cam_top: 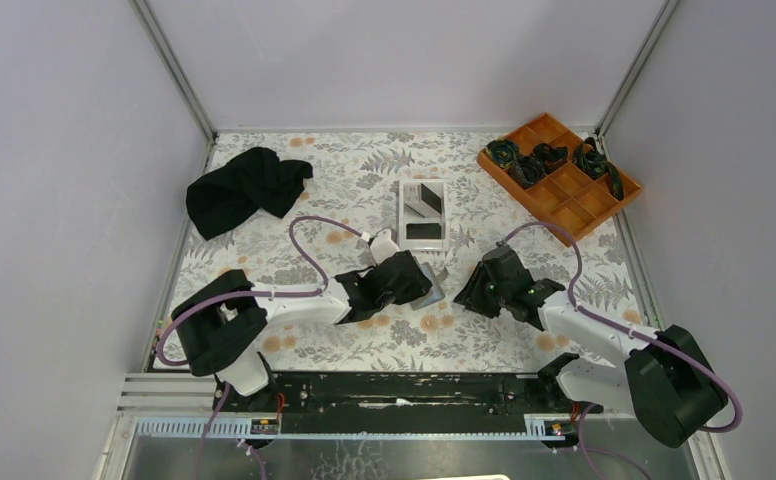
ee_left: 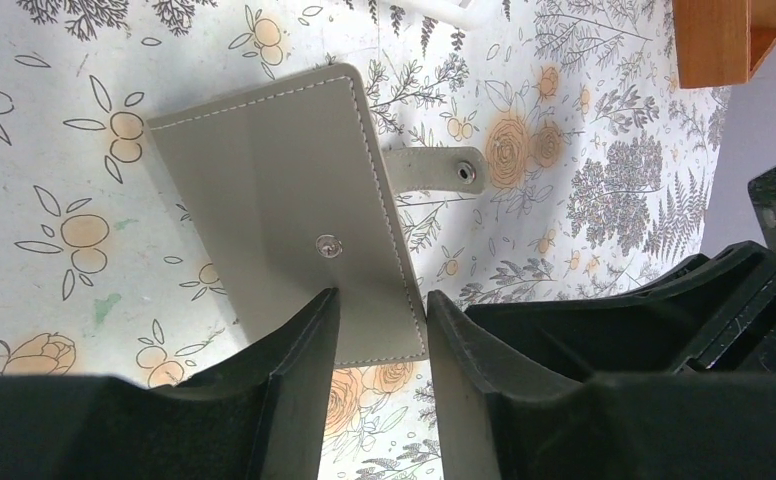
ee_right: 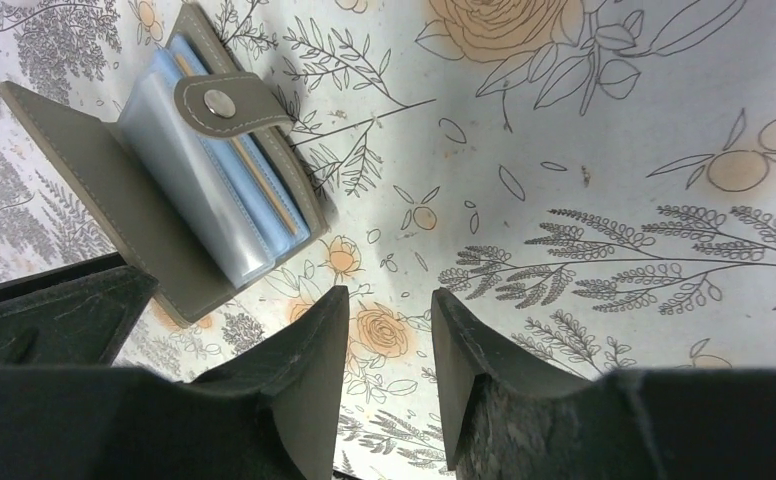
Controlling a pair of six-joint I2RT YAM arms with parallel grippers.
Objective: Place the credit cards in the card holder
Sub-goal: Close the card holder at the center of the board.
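The card holder (cam_top: 434,285) lies at the table's middle between my two grippers. In the left wrist view its grey cover (ee_left: 284,200) with a snap stud faces me, and the strap (ee_left: 434,170) sticks out to the right. In the right wrist view the card holder (ee_right: 214,190) stands partly open, showing pale blue and clear pockets. My left gripper (ee_left: 379,300) is open, its fingertips at the cover's near corner. My right gripper (ee_right: 389,300) is open and empty over the cloth, just right of the holder. Two dark credit cards (cam_top: 425,230) lie in the white tray (cam_top: 404,210).
An orange compartment tray (cam_top: 574,205) with dark items stands at the back right, and its corner also shows in the left wrist view (ee_left: 724,40). A black cloth (cam_top: 244,190) lies at the back left. A floral cloth (cam_top: 364,170) covers the table.
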